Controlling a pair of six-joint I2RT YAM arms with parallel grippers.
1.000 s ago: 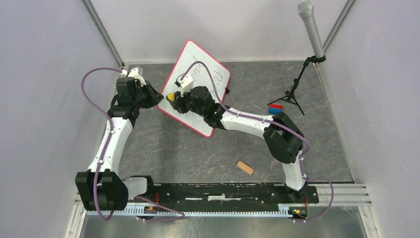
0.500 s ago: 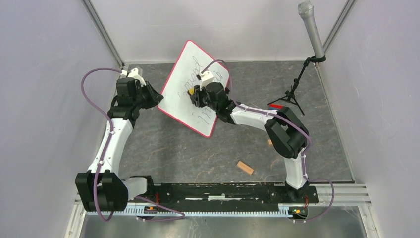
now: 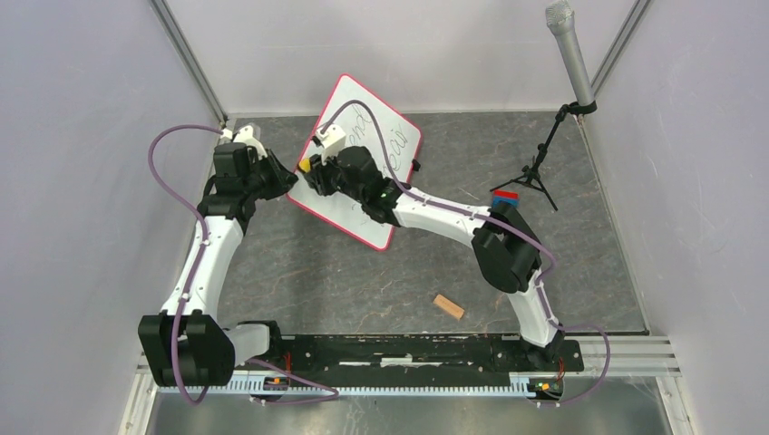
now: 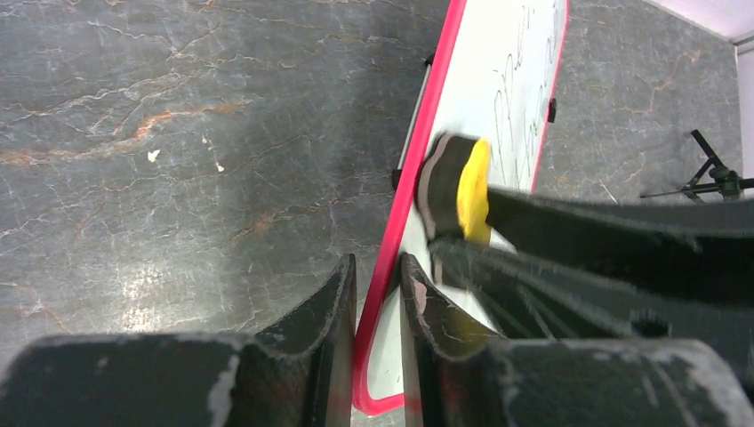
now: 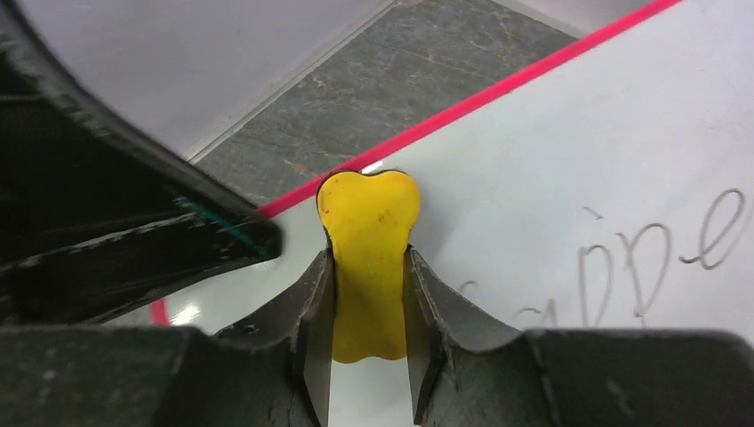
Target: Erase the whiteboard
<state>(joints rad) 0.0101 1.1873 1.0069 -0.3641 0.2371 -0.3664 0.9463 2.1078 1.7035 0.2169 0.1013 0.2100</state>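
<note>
Whiteboard [image 3: 355, 220] lies toward the far middle of the dark stone-patterned worktop [image 3: 345, 290]. Its long axis runs from the far wall back toward the arms, slanting a little to the left as it comes nearer. Its left long edge looks lifted off the worktop, so the white face seems to tip toward the right.

Black cursive handwriting [image 3: 392, 145] runs along the long axis on the far right part of the face. A small black clip [image 3: 415, 166] sits on the right edge.

The left claw [image 4: 378, 298] is closed on the red rim [image 4: 418, 169] of the left edge, one finger on each side. The right claw [image 5: 369, 298] is clamped on a yellow eraser [image 5: 369, 227]. The eraser's dark pad lies against the board's face just beside that rim, close to the left claw.
</note>
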